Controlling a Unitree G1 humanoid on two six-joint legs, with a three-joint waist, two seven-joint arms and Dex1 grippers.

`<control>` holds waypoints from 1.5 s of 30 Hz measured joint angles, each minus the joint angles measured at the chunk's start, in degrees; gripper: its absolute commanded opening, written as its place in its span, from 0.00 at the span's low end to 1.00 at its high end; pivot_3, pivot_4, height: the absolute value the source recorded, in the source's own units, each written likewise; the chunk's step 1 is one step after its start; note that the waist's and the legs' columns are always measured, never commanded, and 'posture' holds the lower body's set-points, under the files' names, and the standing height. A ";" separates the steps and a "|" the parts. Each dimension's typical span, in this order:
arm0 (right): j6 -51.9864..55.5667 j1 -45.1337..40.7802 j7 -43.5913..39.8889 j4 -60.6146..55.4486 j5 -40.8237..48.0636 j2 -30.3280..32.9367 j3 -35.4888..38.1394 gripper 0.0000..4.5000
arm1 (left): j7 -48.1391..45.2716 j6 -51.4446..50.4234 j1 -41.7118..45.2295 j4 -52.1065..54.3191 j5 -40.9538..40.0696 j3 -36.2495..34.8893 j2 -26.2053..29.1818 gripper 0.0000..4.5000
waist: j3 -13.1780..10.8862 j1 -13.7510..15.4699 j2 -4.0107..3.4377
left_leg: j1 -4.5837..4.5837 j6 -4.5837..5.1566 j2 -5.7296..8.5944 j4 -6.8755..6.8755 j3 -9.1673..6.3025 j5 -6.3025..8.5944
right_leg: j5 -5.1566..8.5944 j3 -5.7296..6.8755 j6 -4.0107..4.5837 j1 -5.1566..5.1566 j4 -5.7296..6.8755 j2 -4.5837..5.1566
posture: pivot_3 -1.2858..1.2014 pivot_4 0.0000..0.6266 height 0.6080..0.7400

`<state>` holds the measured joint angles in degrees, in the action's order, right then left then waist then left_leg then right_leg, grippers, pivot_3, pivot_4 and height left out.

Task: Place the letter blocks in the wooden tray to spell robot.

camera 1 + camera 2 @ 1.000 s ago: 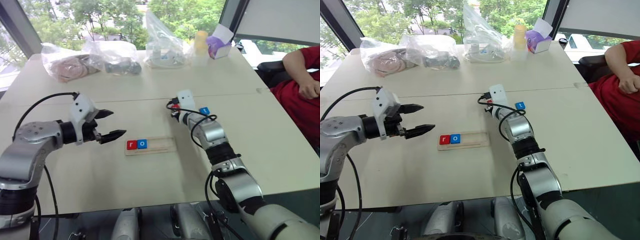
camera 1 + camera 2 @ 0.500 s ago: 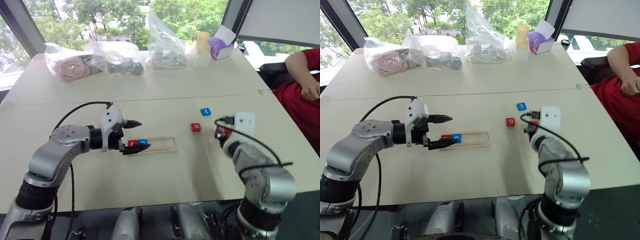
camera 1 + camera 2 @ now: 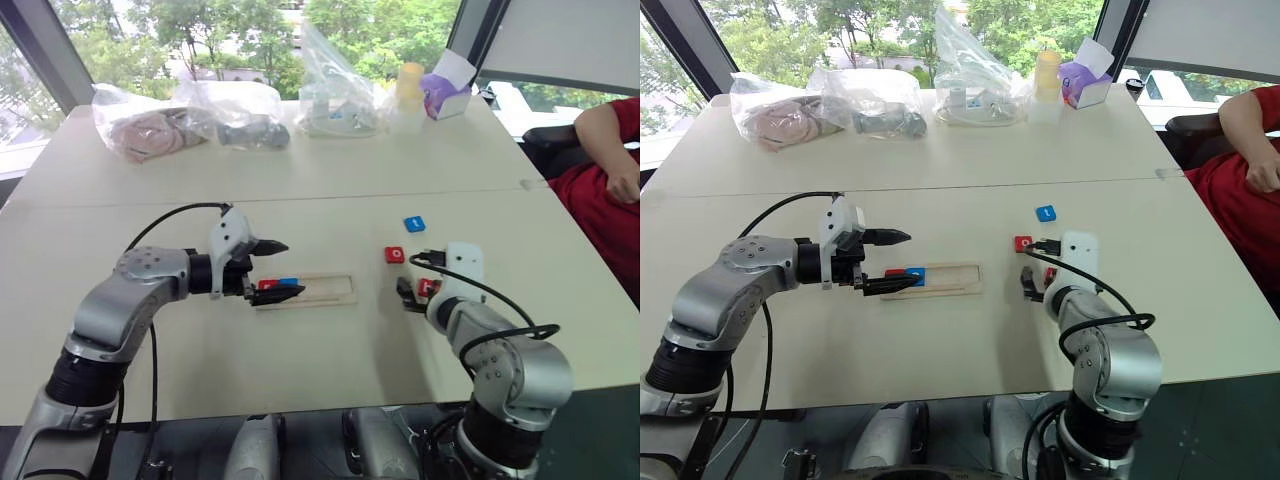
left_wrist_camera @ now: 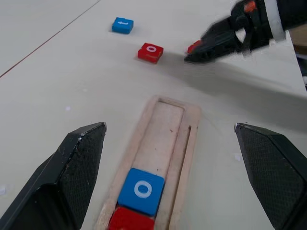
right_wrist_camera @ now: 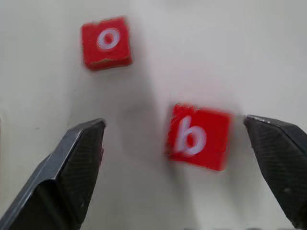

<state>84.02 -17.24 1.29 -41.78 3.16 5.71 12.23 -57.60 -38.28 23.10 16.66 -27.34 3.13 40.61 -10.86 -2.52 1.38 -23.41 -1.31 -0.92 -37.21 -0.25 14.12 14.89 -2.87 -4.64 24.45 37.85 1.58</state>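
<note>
Since a second ago my right arm has pulled back toward me, uncovering the red o block. Now my left gripper [image 3: 272, 270] hovers open over the wooden tray [image 3: 330, 290], where the red r block [image 3: 266, 285] and blue o block [image 4: 142, 190] fill its left end. Further right lie the red o block [image 3: 395, 255] and blue t block [image 3: 414, 224]. My right gripper [image 5: 182, 158] stands open around the red b block [image 5: 197, 136], on the table.

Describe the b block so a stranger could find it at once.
Start at the wooden tray mid-table, then look toward the robot's right gripper. The b block lies flat on the table between that gripper's open fingers. It is red like the loose o block beside it, but shows a white b.
</note>
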 measured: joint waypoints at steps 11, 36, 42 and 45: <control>-46.69 11.10 -46.43 22.72 12.78 32.15 0.60 0.99 | -10.96 -1.40 -0.31 3.63 -4.03 -0.16 10.48 1.00 | -0.02 0.18 0.04 | -0.03 0.17 0.03 0.16 0.12 0.10 | 0.02 0.09 -0.19 -0.26 -0.53 -0.04 | 0.52 0.24 1.00; -80.69 3.19 -66.92 55.64 9.12 36.75 -10.65 0.35 | -7.11 -3.86 -1.88 5.17 -5.62 0.05 11.27 1.00 | -0.04 0.04 0.04 | 0.11 0.15 0.00 -0.04 0.10 0.09 | -0.05 -0.01 -0.17 -0.38 -0.41 -0.09 | 0.52 0.24 1.00; -72.11 0.58 -65.50 53.39 12.38 34.57 -10.66 0.26 | -6.99 -2.24 -5.93 2.22 -4.31 -2.93 14.53 1.00 | -0.06 -0.17 0.00 | 0.15 0.15 -0.04 -0.05 0.12 0.09 | -0.07 -0.02 -0.10 -0.34 -0.32 -0.09 | 0.52 0.24 1.00; -65.63 -3.81 -64.98 47.49 15.01 32.90 -12.11 0.26 | -7.28 -1.02 -8.68 0.76 -3.74 -6.18 17.02 1.00 | -0.09 -0.11 -0.04 | 0.13 0.15 -0.06 -0.03 0.10 0.09 | -0.08 -0.01 -0.11 -0.25 -0.27 -0.09 | 0.52 0.24 1.00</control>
<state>18.38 -21.05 -63.70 5.71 18.17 38.61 0.12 -64.88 -39.31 14.42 17.42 -31.08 -3.05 57.62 -10.95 -2.62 1.34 -23.28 -1.17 -0.98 -37.24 -0.14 14.21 14.81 -2.88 -4.75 24.21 37.58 1.50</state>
